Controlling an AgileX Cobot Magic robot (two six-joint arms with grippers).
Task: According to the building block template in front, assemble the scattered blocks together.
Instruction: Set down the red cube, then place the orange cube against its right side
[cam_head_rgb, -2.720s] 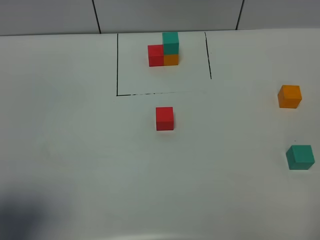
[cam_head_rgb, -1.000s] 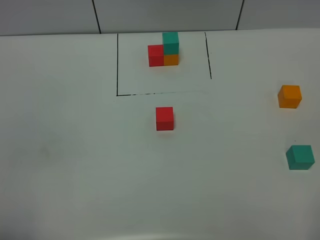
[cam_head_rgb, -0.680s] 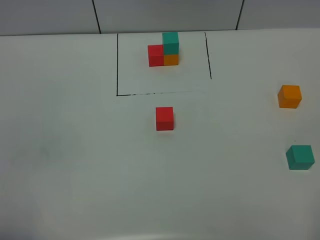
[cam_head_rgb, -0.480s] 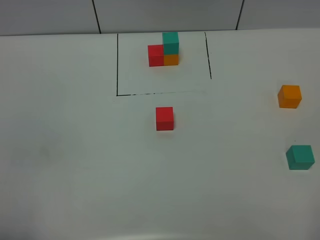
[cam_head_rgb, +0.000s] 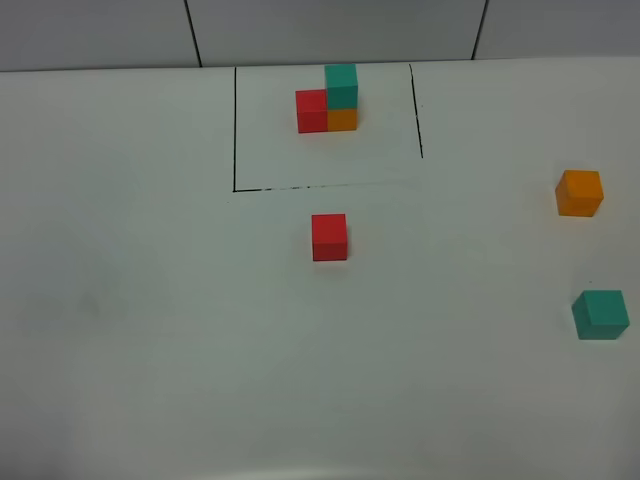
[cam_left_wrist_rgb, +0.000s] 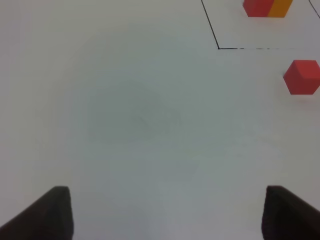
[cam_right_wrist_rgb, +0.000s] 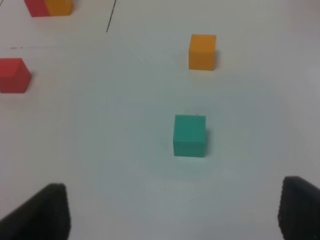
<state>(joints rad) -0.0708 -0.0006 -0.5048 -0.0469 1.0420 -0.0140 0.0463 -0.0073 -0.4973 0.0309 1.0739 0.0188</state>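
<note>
**A:** Exterior view. What has changed?

**B:** The table (cam_head_rgb: 150, 300) corner at 7 o'clock was dark a few seconds ago and is now evenly lit. No block has shifted, so I judge that assembly has not started. The template (cam_head_rgb: 327, 100) stands at 12 o'clock inside the outline (cam_head_rgb: 235, 130): red beside orange, with green on the orange. The red block (cam_head_rgb: 329, 237) lies at centre, just outside the outline. The orange block (cam_head_rgb: 580, 193) is at 3 o'clock and the green block (cam_head_rgb: 600, 315) at 4 o'clock.

**A:** Left wrist view?

**B:** The left gripper (cam_left_wrist_rgb: 170, 215) is spread wide with nothing between its fingers. The red block (cam_left_wrist_rgb: 302, 77) lies ahead and to one side, well apart from it.

**A:** Right wrist view?

**B:** The right gripper (cam_right_wrist_rgb: 172, 212) is also spread and empty. The green block (cam_right_wrist_rgb: 189, 135) is straight ahead and near, with the orange block (cam_right_wrist_rgb: 202, 51) beyond it.

**A:** Room to move?

**B:** There is bare table all round each loose block. The orange and green blocks sit near the 3 o'clock frame edge, and I cannot tell where the table edge lies there. There is open room beside the red block for building.
</note>
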